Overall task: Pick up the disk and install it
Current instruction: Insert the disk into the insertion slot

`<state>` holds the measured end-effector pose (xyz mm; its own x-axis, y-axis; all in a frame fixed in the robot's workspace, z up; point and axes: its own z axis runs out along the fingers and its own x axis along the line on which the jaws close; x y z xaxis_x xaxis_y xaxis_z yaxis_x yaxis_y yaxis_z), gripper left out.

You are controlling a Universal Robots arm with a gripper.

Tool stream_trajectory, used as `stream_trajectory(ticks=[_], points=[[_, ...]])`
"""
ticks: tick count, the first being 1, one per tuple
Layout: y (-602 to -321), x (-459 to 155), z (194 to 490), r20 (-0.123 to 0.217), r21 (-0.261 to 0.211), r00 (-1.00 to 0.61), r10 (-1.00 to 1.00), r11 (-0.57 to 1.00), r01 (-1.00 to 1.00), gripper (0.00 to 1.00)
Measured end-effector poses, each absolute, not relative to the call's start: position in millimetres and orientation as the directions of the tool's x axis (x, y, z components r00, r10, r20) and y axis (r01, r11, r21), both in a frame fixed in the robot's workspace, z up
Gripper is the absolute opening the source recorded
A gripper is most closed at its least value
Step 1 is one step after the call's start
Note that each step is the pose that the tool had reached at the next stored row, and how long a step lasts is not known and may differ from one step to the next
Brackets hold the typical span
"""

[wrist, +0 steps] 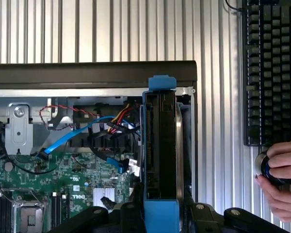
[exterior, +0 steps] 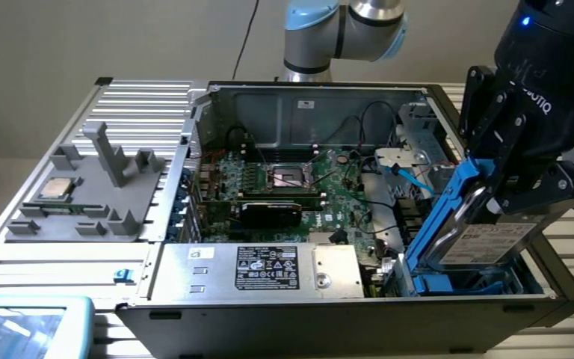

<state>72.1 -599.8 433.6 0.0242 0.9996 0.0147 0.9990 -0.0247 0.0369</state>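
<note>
The disk [exterior: 478,244], grey metal with a white label in a blue carrier, stands on edge and tilted at the exterior view's right. Its lower end dips into the drive bay [exterior: 511,280] at the near right corner of the open computer case [exterior: 367,97]. My gripper [exterior: 516,196] is shut on the disk's upper part from above. In the wrist view the disk [wrist: 160,141] appears edge-on, blue tab at its far end, with my gripper [wrist: 161,213] clamping it between both fingers, just inside the case wall [wrist: 87,74].
The motherboard [exterior: 297,187] fills the case floor, with a silver power supply [exterior: 257,269] at the near side. Blue and coloured cables [wrist: 72,136] lie beside the bay. A grey fixture holding a processor chip [exterior: 57,187] sits at the left. A keyboard [wrist: 271,73] and a person's hand [wrist: 281,179] are outside the case.
</note>
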Motion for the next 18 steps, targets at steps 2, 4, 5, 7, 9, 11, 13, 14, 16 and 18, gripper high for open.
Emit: stream_trajectory(ticks=[2,4,5,7,9,11,13,14,16,18], points=[[-599.8,73.7,433.6,0.014,0.037,0.024,1.000,-0.025,0.999,0.37],[-599.7,75.1,433.4,0.015,0.037,0.024,1.000,-0.024,0.999,0.37],[-599.7,75.1,433.1,0.015,0.037,0.024,1.000,-0.024,0.999,0.37],[-599.7,75.1,432.7,0.016,0.037,0.024,1.000,-0.025,0.999,0.37],[-599.2,74.9,432.2,0.016,0.038,0.024,1.000,-0.024,0.999,0.37],[-597.4,74.3,432.0,0.016,0.038,0.024,1.000,-0.024,0.999,0.37],[-596.0,74.0,432.0,0.016,0.038,0.024,1.000,-0.024,0.999,0.37],[-595.8,74.0,431.9,0.017,0.038,0.024,1.000,-0.024,0.999,0.37],[-595.9,73.8,431.9,0.016,0.038,0.024,1.000,-0.024,0.999,0.37],[-595.8,73.8,431.5,0.017,0.038,0.024,1.000,-0.024,0.999,0.37]])
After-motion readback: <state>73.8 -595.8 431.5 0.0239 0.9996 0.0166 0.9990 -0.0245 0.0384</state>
